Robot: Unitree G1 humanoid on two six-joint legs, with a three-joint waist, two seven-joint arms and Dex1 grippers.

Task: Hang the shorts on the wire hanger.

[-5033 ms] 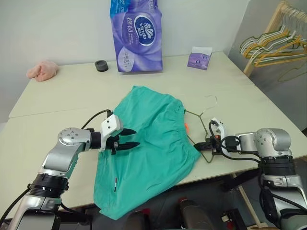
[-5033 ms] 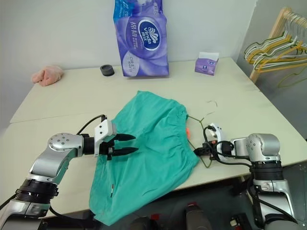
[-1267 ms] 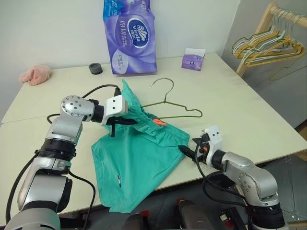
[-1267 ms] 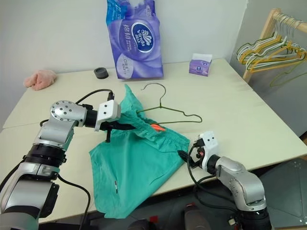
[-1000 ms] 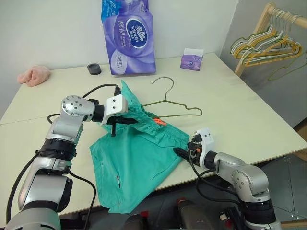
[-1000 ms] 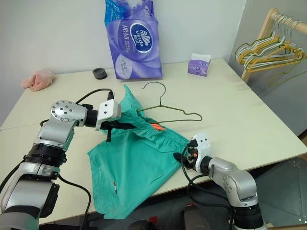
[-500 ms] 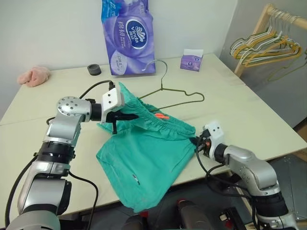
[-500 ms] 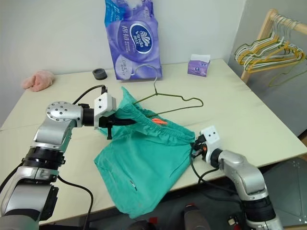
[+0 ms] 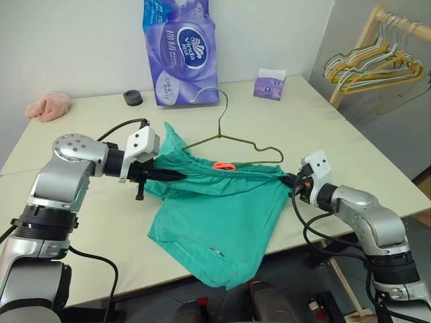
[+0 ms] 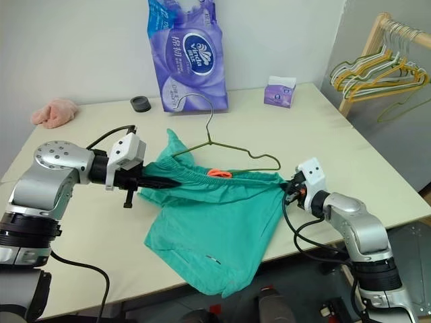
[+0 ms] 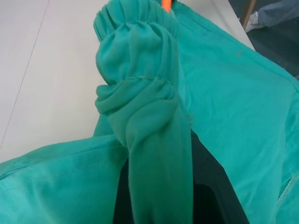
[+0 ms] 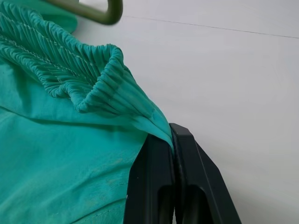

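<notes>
Now we pinch the shorts waistband in both grippers, left and right; uneven pulling could slide off the wire hanger.

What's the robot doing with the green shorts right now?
Left gripper and right gripper shut on the shorts, one at each waistband end. Waistband stretched between them, legs mostly on the table. Only the hanger's left end in the waistband. Nothing in the way.

You get bright, even indoor light across the table, with only soft, faint shadows under the shorts and no harsh glare. Both head views are sharp from edge to edge. Your wrist views are softer: the cloth close to the lens looks slightly blurred.
</notes>
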